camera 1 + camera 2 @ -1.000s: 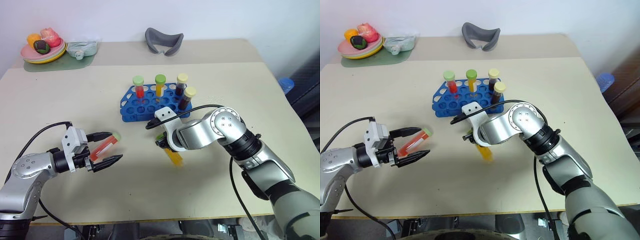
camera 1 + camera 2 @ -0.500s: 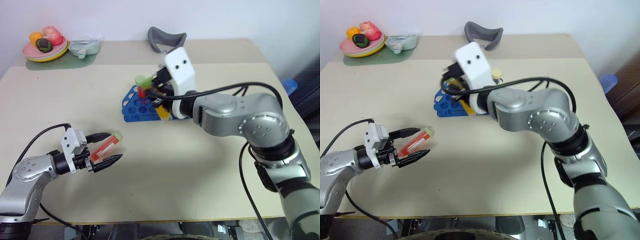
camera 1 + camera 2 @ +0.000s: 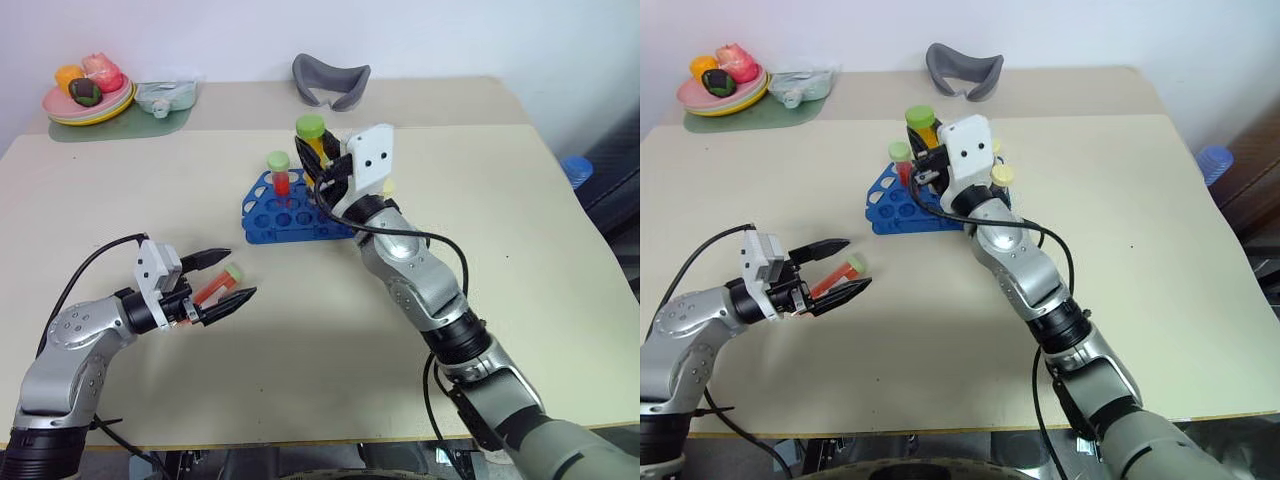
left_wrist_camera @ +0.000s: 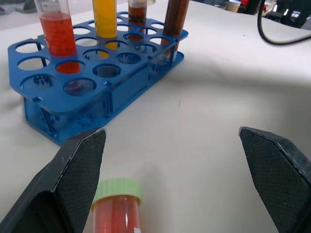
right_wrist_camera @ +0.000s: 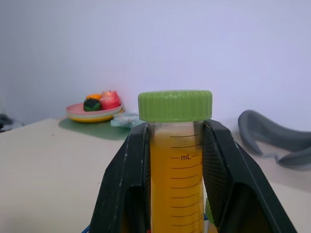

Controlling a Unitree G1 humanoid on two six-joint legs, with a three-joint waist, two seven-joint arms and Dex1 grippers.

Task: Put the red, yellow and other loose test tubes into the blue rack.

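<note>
Yellow tube held above the blue rack (image 3: 295, 205).
Right claw (image 3: 322, 165) clamps the yellow tube (image 5: 176, 160) upright for insertion; left claw (image 3: 225, 277) gapes around the red tube (image 3: 215, 287).

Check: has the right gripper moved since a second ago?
Yes. The right gripper, shut on the yellow tube, rose from the table in front of the blue rack to above it.

Beige worktop (image 3: 560, 230). Blue rack (image 3: 290, 212) at centre; grey curved piece (image 3: 330, 80) at far edge; green mat (image 3: 120, 125) with plate (image 3: 85, 103) far left.
</note>
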